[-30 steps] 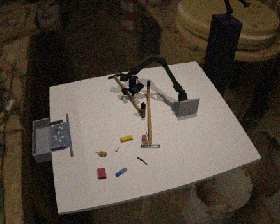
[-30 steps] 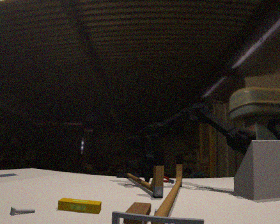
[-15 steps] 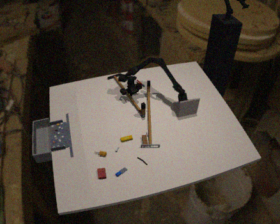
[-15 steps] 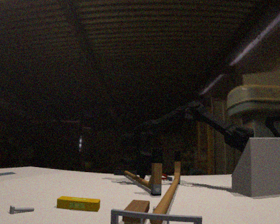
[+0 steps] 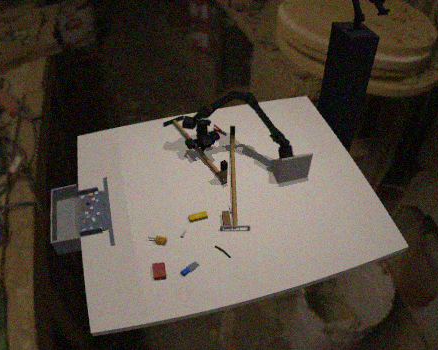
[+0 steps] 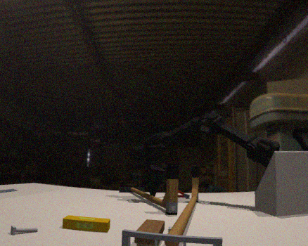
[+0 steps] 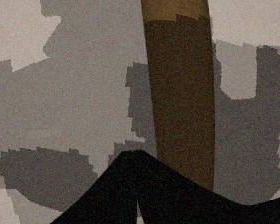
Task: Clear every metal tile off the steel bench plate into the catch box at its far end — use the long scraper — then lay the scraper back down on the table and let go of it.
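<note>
The steel bench plate (image 5: pixel 102 223) lies at the table's left edge with many small tiles, mostly pale, some orange or dark. The grey catch box (image 5: pixel 64 247) adjoins its outer end. Two long wooden-handled tools lie on the table. One handle (image 5: pixel 211 163) (image 7: pixel 183 95) runs diagonally from a dark crosswise head to an upright block. The other handle (image 5: pixel 233 175) (image 6: pixel 184 218) ends in a hollow grey frame head (image 5: pixel 241 228) (image 6: pixel 201 240). My gripper (image 5: pixel 201 145) (image 6: pixel 152 194) (image 7: pixel 132 160) is shut and empty, over the diagonal handle; the wrist view shows that handle just right of the fingertips.
A brown block (image 5: pixel 226 218) (image 6: pixel 151 226) sits beside the frame head. A yellow block (image 5: pixel 198 216) (image 6: pixel 86 223), a bolt (image 5: pixel 183 233) (image 6: pixel 24 230), a red block (image 5: pixel 159 271), a blue-grey piece (image 5: pixel 189 269) and a black strip (image 5: pixel 223 251) lie nearby. A grey panel (image 5: pixel 293 168) (image 6: pixel 294 184) stands by the arm's base.
</note>
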Controlling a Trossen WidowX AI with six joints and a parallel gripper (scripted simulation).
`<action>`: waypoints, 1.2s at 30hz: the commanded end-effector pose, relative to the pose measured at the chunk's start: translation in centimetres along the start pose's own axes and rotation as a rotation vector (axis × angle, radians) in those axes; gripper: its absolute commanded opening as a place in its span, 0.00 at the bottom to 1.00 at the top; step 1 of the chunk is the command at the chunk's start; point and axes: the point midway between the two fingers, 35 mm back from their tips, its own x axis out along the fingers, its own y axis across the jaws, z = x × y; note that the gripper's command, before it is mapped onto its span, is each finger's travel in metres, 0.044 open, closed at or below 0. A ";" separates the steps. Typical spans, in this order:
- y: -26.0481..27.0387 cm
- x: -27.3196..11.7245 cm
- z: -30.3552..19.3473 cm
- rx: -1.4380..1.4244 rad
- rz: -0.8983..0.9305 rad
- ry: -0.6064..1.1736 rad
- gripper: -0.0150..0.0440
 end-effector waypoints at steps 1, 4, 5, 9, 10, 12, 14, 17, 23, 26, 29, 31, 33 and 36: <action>-0.4 0.0 -0.1 0.007 0.001 0.005 0.25; -0.7 0.0 -0.1 0.007 0.001 0.005 0.25; -0.8 0.0 -0.1 0.007 0.001 0.004 0.25; -1.2 0.0 -0.1 0.007 0.000 0.004 0.25; -1.3 0.0 -0.1 0.007 0.000 0.004 0.25; -1.5 0.0 -0.1 0.008 0.000 0.004 0.25; -1.7 0.0 -0.1 0.008 0.000 0.004 0.25; -2.0 0.0 0.0 0.008 0.000 0.004 0.25; -2.6 0.0 0.0 0.008 0.000 0.004 0.25; -2.9 0.0 0.0 0.008 0.000 0.004 0.25; -3.2 0.0 0.1 0.008 0.000 0.004 0.25; -3.4 0.0 0.1 0.008 0.000 0.004 0.25; -3.6 0.0 0.1 0.008 0.000 0.004 0.25; -3.9 0.1 0.1 0.008 0.000 0.004 0.25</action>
